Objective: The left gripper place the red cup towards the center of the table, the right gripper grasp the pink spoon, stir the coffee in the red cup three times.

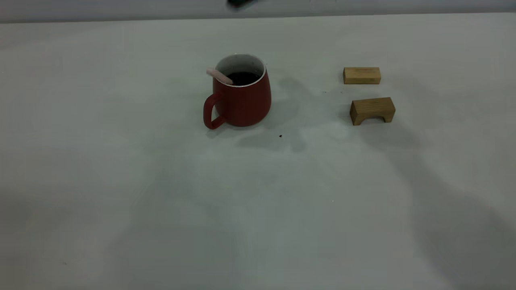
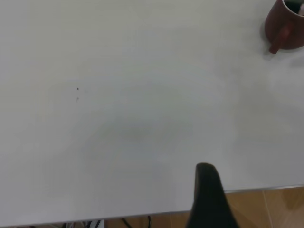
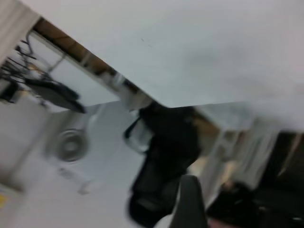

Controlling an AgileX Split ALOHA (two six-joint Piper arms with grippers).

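The red cup (image 1: 242, 102) stands upright near the middle of the table (image 1: 161, 193), its handle turned to the left and front. Dark coffee (image 1: 243, 77) fills it. The pink spoon (image 1: 219, 75) rests in the cup, its pale handle leaning over the left rim. Neither gripper appears in the exterior view. In the left wrist view, part of my left gripper (image 2: 207, 190) hangs over the table's edge, far from the red cup (image 2: 285, 23). The right wrist view shows part of my right gripper (image 3: 190, 202) off the table, looking at the room beyond the table's corner.
Two wooden blocks lie to the right of the cup: a flat bar (image 1: 361, 75) and an arch-shaped block (image 1: 372, 110). A small dark speck (image 1: 280, 136) sits in front of the cup. A dark shape (image 1: 241, 3) shows at the far edge.
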